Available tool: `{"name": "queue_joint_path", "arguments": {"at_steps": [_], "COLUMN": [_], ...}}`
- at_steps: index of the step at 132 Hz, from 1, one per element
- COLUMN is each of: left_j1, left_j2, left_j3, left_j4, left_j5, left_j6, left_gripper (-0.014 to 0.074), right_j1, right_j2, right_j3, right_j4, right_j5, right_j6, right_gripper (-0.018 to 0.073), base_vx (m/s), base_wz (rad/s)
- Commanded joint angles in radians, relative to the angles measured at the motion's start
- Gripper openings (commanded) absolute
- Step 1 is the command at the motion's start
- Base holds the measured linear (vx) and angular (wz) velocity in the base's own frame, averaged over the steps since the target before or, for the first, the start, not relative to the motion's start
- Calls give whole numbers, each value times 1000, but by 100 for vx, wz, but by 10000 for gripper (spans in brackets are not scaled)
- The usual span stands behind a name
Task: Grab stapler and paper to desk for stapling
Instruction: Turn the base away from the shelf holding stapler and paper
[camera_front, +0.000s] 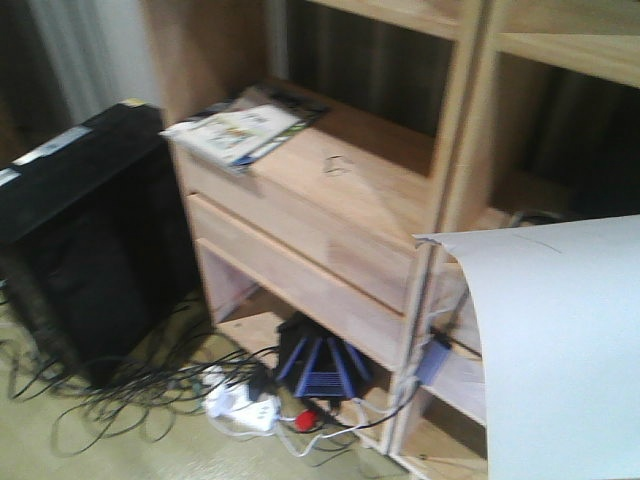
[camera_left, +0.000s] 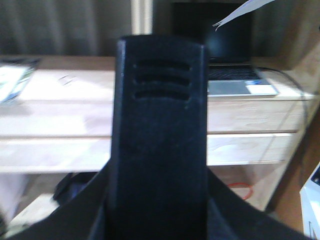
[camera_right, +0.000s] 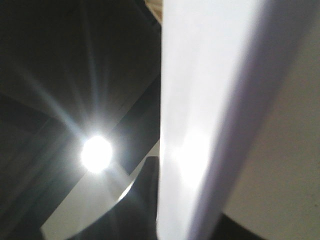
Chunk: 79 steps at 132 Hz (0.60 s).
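Observation:
A black stapler (camera_left: 159, 100), with three slots near its end, stands upright and fills the middle of the left wrist view. My left gripper (camera_left: 159, 210) is shut on it, one dark finger (camera_left: 75, 222) on each side. The white paper (camera_front: 560, 340) hangs curved at the right of the front view. In the right wrist view it rises edge-on as a bright band (camera_right: 200, 100), with my right gripper (camera_right: 165, 210) shut on it and one dark finger (camera_right: 142, 200) pressed against its left face. A paper corner (camera_left: 240, 11) shows at the top of the left wrist view. The desk is out of view.
A light wooden shelf unit (camera_front: 330, 230) stands straight ahead, with magazines (camera_front: 245, 130) on its top. A laptop (camera_left: 235, 75) sits on it. A black computer case (camera_front: 80, 230) is at the left. Tangled cables (camera_front: 130, 395), a power strip (camera_front: 245, 405) and a router (camera_front: 320, 365) lie on the floor.

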Motion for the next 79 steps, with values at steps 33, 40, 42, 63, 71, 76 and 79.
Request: {"name": "queue_joint_path", "arguments": {"at_steps": [33, 40, 42, 63, 71, 76, 79], "left_j1": [-3, -3, -3, -3, -3, -3, -3], "left_j2": [15, 15, 15, 15, 15, 15, 15], "left_j3": [-27, -27, -27, -27, -27, -27, -27], "left_j4": [-34, -34, -34, -34, -34, -34, -34], "left_j5": [-108, -108, -108, -108, -108, -108, -108], "left_j6": [0, 0, 0, 0, 0, 0, 0], "left_gripper": [-6, -6, -6, -6, -6, -6, -6], "right_j1": [-8, -8, -8, -8, -8, -8, -8], "right_j2": [8, 8, 8, 8, 8, 8, 8], "right_j3": [-26, -26, -26, -26, -26, -26, -26], "right_j4": [3, 3, 3, 3, 3, 3, 3], "right_j5": [-50, -50, -50, -50, -50, -50, -50], "right_j6": [-6, -6, -6, -6, -6, -6, -6], "right_gripper": [-7, -7, -7, -7, -7, -7, -7], "base_vx": [-14, -13, -13, -13, -13, -12, -12], "base_wz": [53, 52, 51, 50, 49, 48, 47]}}
